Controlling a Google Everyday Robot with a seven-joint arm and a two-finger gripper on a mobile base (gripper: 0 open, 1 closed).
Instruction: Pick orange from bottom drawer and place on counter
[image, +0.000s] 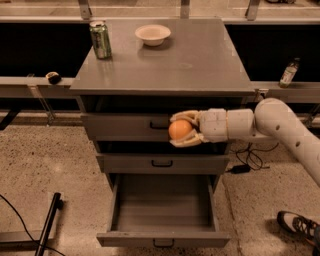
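A grey metal cabinet with three drawers stands on a speckled floor, seen from the front and above; a pale robot arm (282, 124) reaches in from the right, level with the top drawer (122, 128). The end effector (174, 131) hangs in front of that closed top drawer, just below the edge of the worktop (200, 65); its two cream fingers (186, 116) are closed on the orange (180, 129), one above the fruit and one below it. The orange is in the air, well above the bottom drawer (162, 239) and lower than the worktop surface. The bottom drawer is pulled fully out toward the viewer, its grey inside showing; the middle drawer (162, 163) above it is closed, with a small black handle on its front. On the worktop, toward the back left, a green drinks can (101, 39) stands upright; a shallow pale bowl (152, 34) sits to its right, apart from it. A small dark round object (53, 77) rests on the narrow ledge to the left; a small bottle (289, 73) stands on the ledge to the right; a shoe (297, 225) shows at the lower right corner.
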